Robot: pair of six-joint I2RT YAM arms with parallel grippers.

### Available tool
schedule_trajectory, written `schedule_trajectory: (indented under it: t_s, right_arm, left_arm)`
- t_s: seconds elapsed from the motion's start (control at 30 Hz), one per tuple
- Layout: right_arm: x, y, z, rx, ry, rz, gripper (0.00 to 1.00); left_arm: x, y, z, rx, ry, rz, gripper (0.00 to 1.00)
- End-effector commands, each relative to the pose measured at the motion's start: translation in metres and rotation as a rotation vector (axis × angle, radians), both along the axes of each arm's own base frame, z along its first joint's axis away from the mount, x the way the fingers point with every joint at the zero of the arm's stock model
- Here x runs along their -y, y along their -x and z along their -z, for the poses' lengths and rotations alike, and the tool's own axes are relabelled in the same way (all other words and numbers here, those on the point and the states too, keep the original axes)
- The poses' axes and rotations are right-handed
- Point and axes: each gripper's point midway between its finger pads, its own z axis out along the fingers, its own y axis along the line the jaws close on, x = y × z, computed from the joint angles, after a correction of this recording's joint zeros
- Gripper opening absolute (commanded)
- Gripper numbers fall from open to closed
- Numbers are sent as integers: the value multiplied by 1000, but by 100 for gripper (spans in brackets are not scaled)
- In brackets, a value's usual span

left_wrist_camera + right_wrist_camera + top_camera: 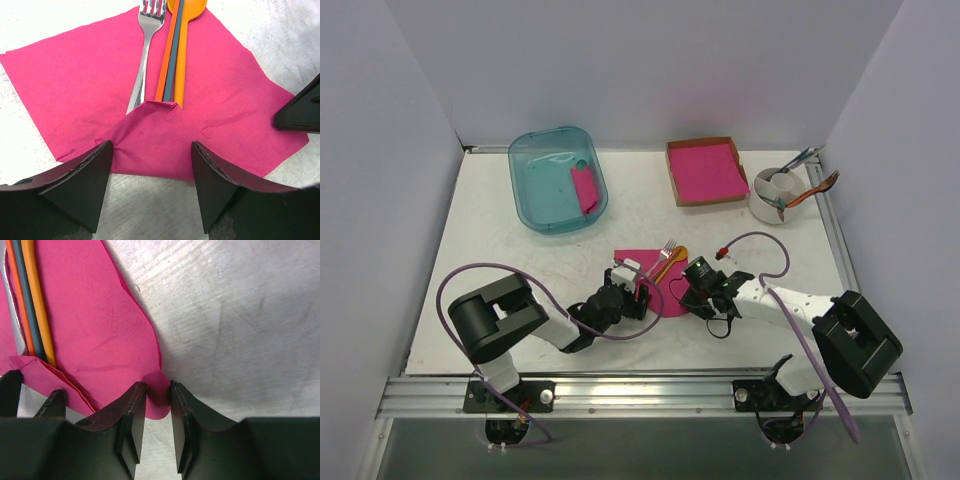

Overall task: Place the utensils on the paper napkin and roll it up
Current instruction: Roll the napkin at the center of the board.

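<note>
The magenta paper napkin [642,268] [75,75] lies flat on the table in front of both arms. The silver-grey fork [145,60] [667,250] and the orange spoon [182,50] [677,256] lie side by side on it, heads pointing away. The napkin's near corner is folded over the ends of their handles. My left gripper [151,161] [638,296] stands open at the napkin's near edge, one finger on each side of the fold. My right gripper [158,390] [686,290] is closing on the paper napkin [100,330] at its right corner, which bunches up between the fingertips.
A teal tub [535,205] holding a pink roll [585,190] sits at the back left. A cardboard box of pink sheets [705,170] and a white cup of cutlery [775,192] stand at the back right. Purple cables loop beside both arms.
</note>
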Motion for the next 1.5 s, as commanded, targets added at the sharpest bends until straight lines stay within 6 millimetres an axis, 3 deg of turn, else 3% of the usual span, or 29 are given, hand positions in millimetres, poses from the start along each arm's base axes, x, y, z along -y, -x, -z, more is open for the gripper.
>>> schedule_trajectory:
  t_s: [0.0,0.07,0.2,0.47,0.9,1.47]
  right_arm:
    - [12,16,18,-47,31,28,24]
    - [12,17,16,-47,28,24,17]
    - [10,10,3,-4,17,15,15]
    - [-6,-16,-41,163,-32,-88,1]
    - [-52,-47,-70,266,-134,-275,0]
    - [-79,-68,-96,360,-229,-391,0]
  left_arm:
    - [-1,7,11,-45,-37,8,73]
    - [0,6,11,-45,-38,7,73]
    - [1,6,11,-45,-39,9,73]
    - [3,8,14,-54,-41,23,73]
    - [2,11,19,-63,-41,36,73]
    - [2,14,30,-72,-49,51,73]
